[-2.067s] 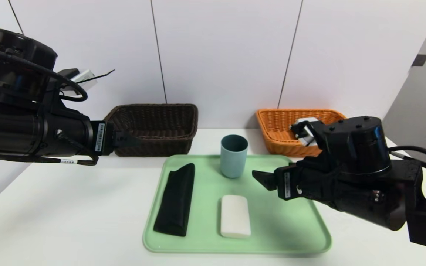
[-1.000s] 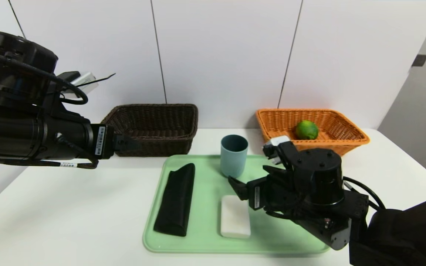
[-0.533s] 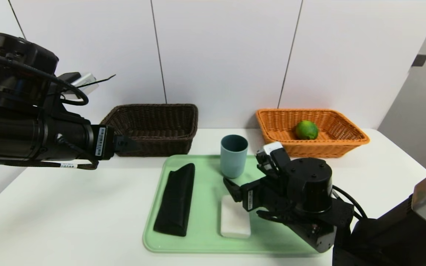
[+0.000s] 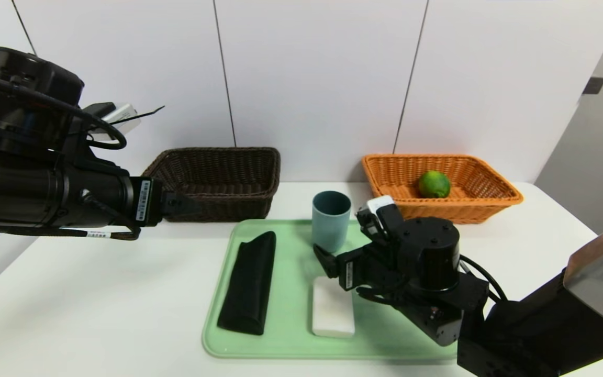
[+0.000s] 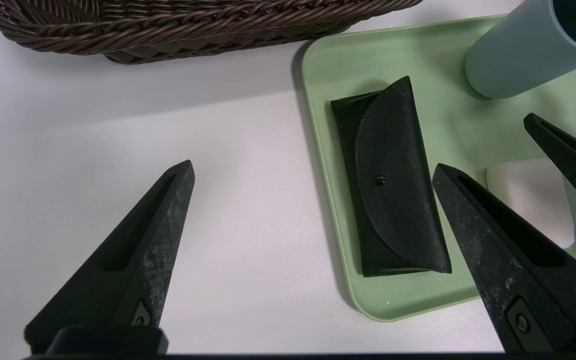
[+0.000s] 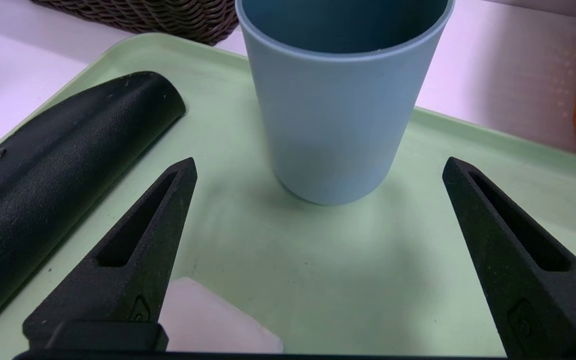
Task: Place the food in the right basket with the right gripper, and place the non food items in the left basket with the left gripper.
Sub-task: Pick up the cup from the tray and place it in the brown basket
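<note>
Orange-tan right basket (image 4: 490, 201) holds the lime (image 4: 434, 184).

The right gripper (image 4: 325, 262) hangs low with jaws wide; the left gripper (image 4: 176, 203), equally wide, is raised.

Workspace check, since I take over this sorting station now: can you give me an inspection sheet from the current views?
Surface: white table bearing a green tray.
Job's things: lime lies in the orange basket; dark brown basket shows nothing inside. Blue cup stands upright on the tray, with the black pouch and white block lying flat.
Clutter: nothing seen.
Grippers: left gripper open, raised over the table left of the tray; right gripper open, low over the tray, facing the cup, holding nothing.
Cables: black cables on both wrists, clear of the items.
Surroundings: white panelled wall behind.
</note>
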Available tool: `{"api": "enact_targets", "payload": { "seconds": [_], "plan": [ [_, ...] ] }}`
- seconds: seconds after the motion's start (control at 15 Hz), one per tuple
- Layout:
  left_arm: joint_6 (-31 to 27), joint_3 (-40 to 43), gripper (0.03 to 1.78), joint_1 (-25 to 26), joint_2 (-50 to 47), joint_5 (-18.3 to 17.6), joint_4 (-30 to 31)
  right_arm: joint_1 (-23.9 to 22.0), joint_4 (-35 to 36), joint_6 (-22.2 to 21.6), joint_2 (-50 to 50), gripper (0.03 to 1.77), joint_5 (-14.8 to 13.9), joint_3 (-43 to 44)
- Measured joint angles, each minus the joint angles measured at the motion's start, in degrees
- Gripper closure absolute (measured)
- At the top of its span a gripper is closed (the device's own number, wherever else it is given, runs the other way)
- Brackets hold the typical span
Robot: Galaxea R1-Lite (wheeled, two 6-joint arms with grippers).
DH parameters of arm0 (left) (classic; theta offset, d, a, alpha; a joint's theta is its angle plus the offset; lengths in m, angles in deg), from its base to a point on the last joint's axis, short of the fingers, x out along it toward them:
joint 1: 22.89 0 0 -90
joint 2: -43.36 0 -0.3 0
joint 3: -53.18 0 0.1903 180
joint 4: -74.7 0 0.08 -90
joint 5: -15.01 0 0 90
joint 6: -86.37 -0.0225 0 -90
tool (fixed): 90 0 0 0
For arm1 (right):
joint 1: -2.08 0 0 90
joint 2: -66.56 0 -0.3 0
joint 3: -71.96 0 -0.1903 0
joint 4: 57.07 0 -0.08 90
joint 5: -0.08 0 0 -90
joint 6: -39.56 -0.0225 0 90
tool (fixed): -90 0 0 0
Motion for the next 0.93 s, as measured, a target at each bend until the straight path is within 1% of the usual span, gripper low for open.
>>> {"api": "enact_targets", "payload": {
  "seconds": [0.53,0.93],
  "plan": [
    [0.04,-0.04,0.12,0.04,0.72,-0.02,0.17,-2.97,0.06,0.69,-3.34,0.10,0.50,5.02],
    [0.06,-0.17,0.12,-0.02,1.41,-0.07,0.20,-3.30,0.09,0.59,-5.79,0.10,0.91,8.46]
  ]
}}
